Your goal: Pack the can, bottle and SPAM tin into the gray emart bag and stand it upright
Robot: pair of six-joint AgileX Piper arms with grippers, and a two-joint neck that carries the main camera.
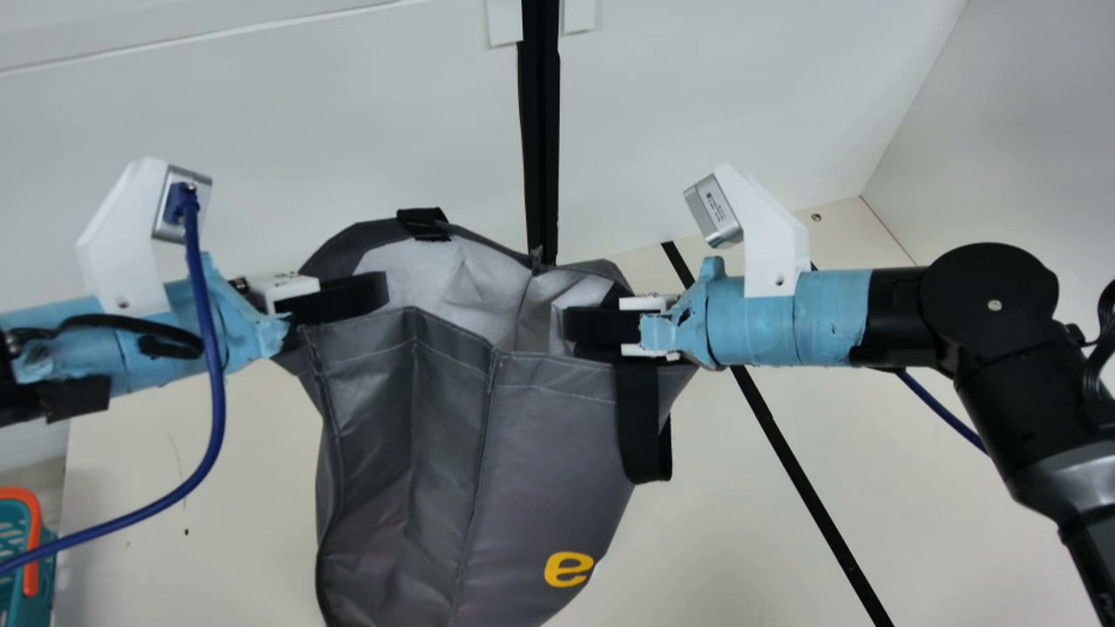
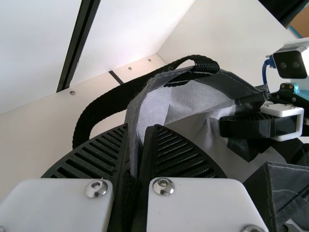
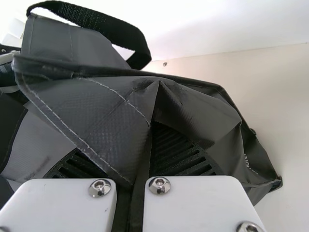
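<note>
Gray bag (image 1: 549, 435) in center and lower center of main view, mouth open, between grippers. Left gripper (image 1: 341, 298), at bag's upper left, closed with bag's rim pinched between fingers. Right gripper (image 1: 577, 329), at bag's upper right, closed on folded fabric near rim. Black handle (image 1: 640, 427) hangs just below right gripper. Teal basket (image 1: 45, 566) at lower left edge, apart from bag.

Cream table (image 1: 923, 514), black strip (image 1: 806, 484) across
</note>
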